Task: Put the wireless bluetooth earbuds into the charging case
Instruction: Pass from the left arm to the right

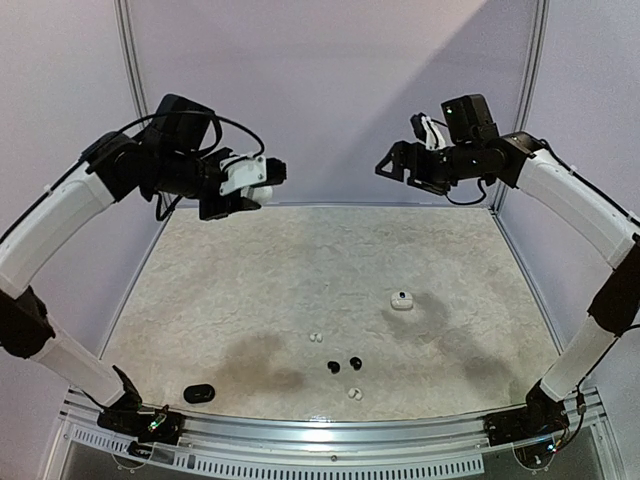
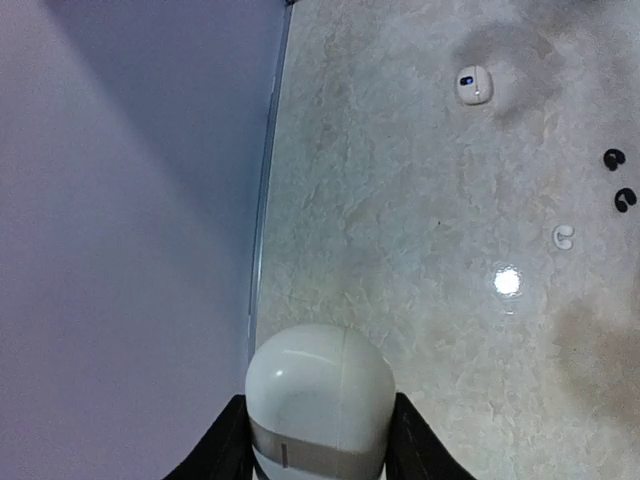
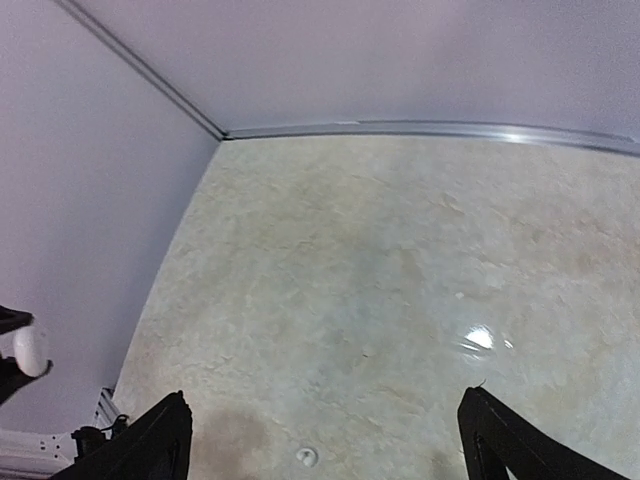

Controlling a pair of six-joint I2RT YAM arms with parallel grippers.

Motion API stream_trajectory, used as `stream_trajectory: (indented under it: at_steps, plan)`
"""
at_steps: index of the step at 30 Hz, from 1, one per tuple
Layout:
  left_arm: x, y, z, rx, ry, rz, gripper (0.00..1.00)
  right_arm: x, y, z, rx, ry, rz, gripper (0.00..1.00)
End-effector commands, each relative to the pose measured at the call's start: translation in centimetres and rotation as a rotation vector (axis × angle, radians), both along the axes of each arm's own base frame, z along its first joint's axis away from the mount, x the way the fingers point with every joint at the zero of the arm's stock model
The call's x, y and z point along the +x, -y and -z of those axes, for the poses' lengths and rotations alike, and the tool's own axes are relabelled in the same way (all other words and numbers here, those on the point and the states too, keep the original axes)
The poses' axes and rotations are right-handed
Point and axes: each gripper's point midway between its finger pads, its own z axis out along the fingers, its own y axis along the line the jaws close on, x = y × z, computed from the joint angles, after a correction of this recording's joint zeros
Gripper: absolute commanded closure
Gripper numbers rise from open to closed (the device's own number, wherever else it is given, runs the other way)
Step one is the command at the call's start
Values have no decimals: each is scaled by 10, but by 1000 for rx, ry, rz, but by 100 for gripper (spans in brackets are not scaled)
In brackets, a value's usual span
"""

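Much free tabletop (image 1: 300, 270) below | left claw (image 2: 318, 440) clamps white case (image 2: 320, 385) near wall (image 2: 120, 200) | right claw (image 3: 330, 445) agape

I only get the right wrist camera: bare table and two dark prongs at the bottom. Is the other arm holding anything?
Observer: Yes. The left gripper is shut on a rounded white charging case, high above the far left side of the table.
Visitor: Any earbuds lying about?
Observer: Two black earbuds lie side by side near the front edge, around the middle.
Visitor: Another case anywhere?
Observer: A black case lies at the front left corner.
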Motion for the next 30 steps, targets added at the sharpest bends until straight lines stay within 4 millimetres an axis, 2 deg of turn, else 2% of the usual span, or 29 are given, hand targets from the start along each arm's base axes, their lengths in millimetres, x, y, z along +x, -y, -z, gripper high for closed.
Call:
stream_trajectory:
  at_steps: [1, 4, 7, 12, 18, 25, 30]
  plan:
    - [-17, 22, -8, -14, 200, 126, 96, -37, -58, -46, 58, 150, -155, 7]
    - [-32, 28, -18, -51, 281, 158, 97, -68, -90, -56, 90, 184, -261, 7]
    - [-45, 27, -22, -50, 333, 199, 97, -87, -114, -59, 139, 188, -322, 10]
    - [-53, 26, -21, -49, 384, 246, 96, -118, -157, -61, 231, 186, -454, 17]
    - [-51, 40, -20, -63, 396, 267, 96, -127, -175, -55, 298, 125, -518, 25]
    - [-46, 48, -20, -48, 402, 275, 95, -122, -187, -51, 311, 127, -541, 32]
    - [-42, 47, -18, -40, 407, 256, 95, -122, -202, -40, 305, 87, -594, 46]
